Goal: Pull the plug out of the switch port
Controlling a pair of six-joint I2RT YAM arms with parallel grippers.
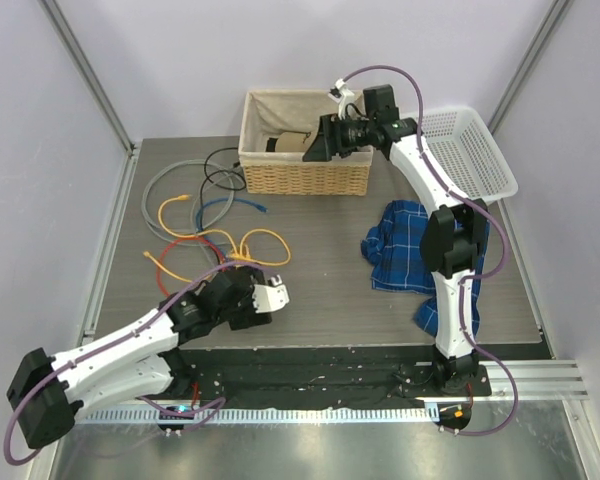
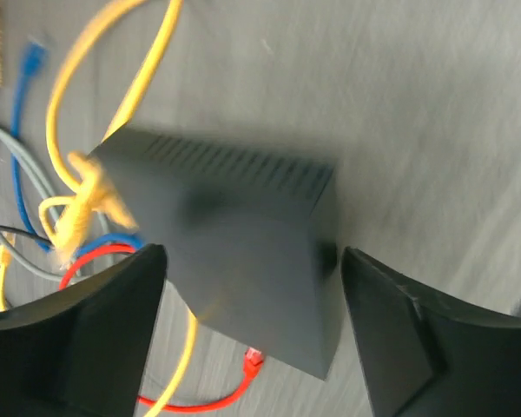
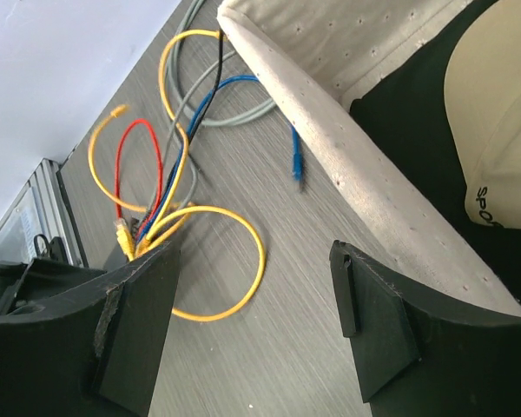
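In the left wrist view the switch (image 2: 243,234), a flat black box with vent slots, is tilted up off the grey table between my left fingers. A yellow plug (image 2: 82,204) with its yellow cable sits at the switch's left corner among blue, red and grey cables. My left gripper (image 2: 252,254) is open, one finger on each side of the switch; I cannot tell whether they touch it. In the top view the left gripper (image 1: 250,290) covers the switch. My right gripper (image 1: 315,145) is open and empty over the wicker basket's front rim (image 3: 347,165).
A tangle of yellow, red, blue, grey and black cables (image 1: 195,225) lies at the back left. A loose red plug (image 2: 253,356) lies by the switch. The wicker basket (image 1: 305,178) holds a beige cap (image 3: 495,130). A white plastic basket (image 1: 475,150) and a blue plaid cloth (image 1: 410,245) lie right.
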